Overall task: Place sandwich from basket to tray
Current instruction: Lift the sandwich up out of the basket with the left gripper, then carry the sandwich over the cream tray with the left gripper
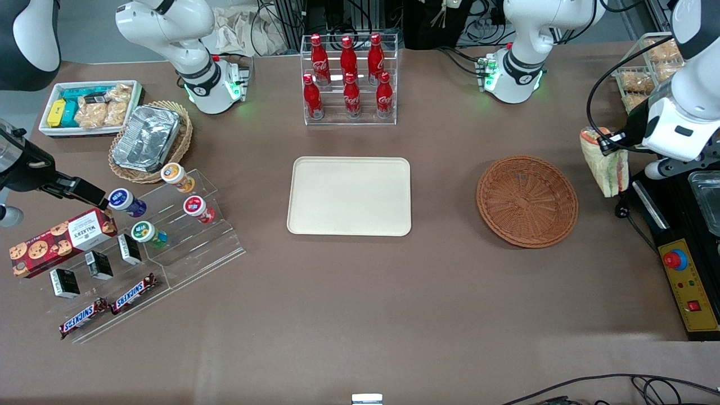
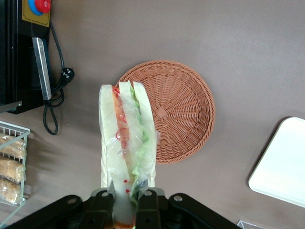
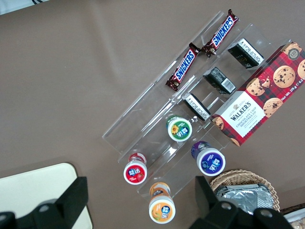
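My left gripper (image 2: 127, 210) is shut on the wrapped sandwich (image 2: 127, 138), a wedge of white bread with red and green filling. In the front view the sandwich (image 1: 604, 163) hangs in the air from the gripper (image 1: 610, 143), beside the basket and toward the working arm's end of the table. The round reddish-brown wicker basket (image 1: 527, 201) (image 2: 183, 107) lies on the table with nothing in it. The cream tray (image 1: 349, 195) (image 2: 283, 164) sits at the table's middle, bare.
A rack of red cola bottles (image 1: 349, 79) stands farther from the front camera than the tray. A black control box (image 1: 683, 264) and a wire rack of bagged pastries (image 1: 647, 70) sit at the working arm's end. Snack displays (image 1: 140, 236) and a foil-pan basket (image 1: 149, 140) lie toward the parked arm's end.
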### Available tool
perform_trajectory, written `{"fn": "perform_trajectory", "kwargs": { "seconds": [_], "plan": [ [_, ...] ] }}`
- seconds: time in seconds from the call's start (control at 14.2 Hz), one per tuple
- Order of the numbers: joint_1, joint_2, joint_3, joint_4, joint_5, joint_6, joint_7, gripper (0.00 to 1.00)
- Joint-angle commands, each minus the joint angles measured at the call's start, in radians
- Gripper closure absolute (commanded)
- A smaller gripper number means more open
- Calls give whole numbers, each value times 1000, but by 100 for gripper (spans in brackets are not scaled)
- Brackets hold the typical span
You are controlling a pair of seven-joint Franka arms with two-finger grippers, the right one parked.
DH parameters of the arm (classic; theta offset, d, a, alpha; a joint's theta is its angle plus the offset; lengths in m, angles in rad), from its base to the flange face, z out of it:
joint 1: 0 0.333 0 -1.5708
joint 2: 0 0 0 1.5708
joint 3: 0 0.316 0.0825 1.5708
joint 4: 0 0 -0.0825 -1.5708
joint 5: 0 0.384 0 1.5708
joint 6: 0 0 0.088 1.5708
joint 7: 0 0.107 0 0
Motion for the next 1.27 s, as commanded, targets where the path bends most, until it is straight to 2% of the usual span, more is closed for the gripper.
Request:
{"fn": "perform_trajectory", "kwargs": {
  "seconds": [0.0,0.28,0.49,0.63,0.7,0.85,1.2],
  "plan": [
    [-8,28,-7,40,-12,-31,28,100],
    [-26,28,-52,39,-16,-31,24,100],
    [-28,29,-105,39,-85,-37,-2,100],
    [-54,39,-167,34,-97,-39,-45,100],
    [-70,77,-190,43,-102,-39,-53,100],
    [-84,105,-245,59,-159,-26,-96,100],
    [-124,144,-303,51,-211,110,-104,100]
  ]
}}
